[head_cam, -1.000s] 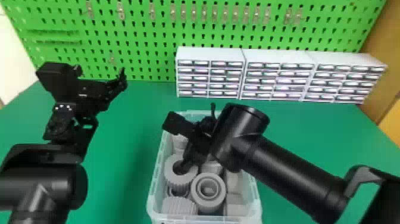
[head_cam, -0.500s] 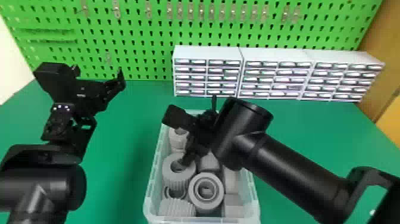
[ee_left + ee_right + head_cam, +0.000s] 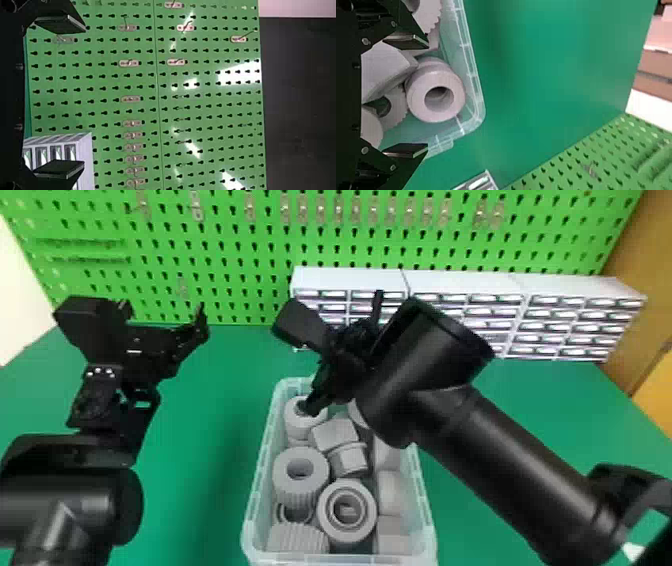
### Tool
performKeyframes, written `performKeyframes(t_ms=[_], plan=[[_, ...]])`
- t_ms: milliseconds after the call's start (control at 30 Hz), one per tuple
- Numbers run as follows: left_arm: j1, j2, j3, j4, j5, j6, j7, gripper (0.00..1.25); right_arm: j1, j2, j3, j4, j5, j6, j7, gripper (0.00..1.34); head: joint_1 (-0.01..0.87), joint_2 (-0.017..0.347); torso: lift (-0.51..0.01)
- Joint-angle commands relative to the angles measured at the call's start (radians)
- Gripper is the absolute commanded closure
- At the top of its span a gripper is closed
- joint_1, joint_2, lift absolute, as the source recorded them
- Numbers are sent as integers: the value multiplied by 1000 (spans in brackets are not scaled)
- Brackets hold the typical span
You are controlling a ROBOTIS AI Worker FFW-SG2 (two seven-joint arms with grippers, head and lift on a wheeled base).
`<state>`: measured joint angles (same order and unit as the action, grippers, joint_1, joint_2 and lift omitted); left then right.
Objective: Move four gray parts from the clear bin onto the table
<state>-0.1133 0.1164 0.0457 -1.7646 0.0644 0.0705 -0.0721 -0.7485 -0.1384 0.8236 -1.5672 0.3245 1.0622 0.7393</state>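
Observation:
The clear bin (image 3: 252,495) stands on the green table, holding several gray parts, among them a ribbed ring (image 3: 287,485) and a round part with nested rings (image 3: 332,527). Over the bin's far left corner is my right gripper (image 3: 320,402), close to a gray cylinder with a hole (image 3: 295,427). In the right wrist view my right gripper (image 3: 417,95) stands open, and that cylinder (image 3: 419,99) lies just beyond the gap between its fingers. Left of the bin, my left gripper (image 3: 167,310) is held above the table; in the left wrist view, the left gripper (image 3: 71,97) is open, facing the pegboard.
White drawer cabinets (image 3: 350,280) stand along the back, right of center, before a green pegboard (image 3: 240,255) with metal hooks. Green table surface (image 3: 215,415) lies between the left arm and the bin. The right forearm crosses over the bin's right side.
My right gripper has moved away from the ribbed ring toward the bin's far left corner. The left arm has kept its place.

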Motion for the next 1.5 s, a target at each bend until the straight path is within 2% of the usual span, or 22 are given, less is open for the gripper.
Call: performKeyframes(t_ms=[0,500,633,1000,1467], plan=[[1,0,2,-1,0,0,0,90,12,0,-20,-13,5,30,0,363,686,26,-50],[0,-1,2,-1,-2,0,0,90,-5,-7,80,115,-162,-110,0,367,686,26,-50],[0,-1,0,-1,-3,2,0,91,-19,-7,111,147,-180,-137,0,367,686,26,-50],[0,-1,-1,-1,-3,2,0,90,-61,-10,201,236,-295,-214,0,367,686,26,-50],[-5,-1,-4,-1,-3,2,5,90,-107,-21,246,311,-334,-274,0,372,686,26,-50]])
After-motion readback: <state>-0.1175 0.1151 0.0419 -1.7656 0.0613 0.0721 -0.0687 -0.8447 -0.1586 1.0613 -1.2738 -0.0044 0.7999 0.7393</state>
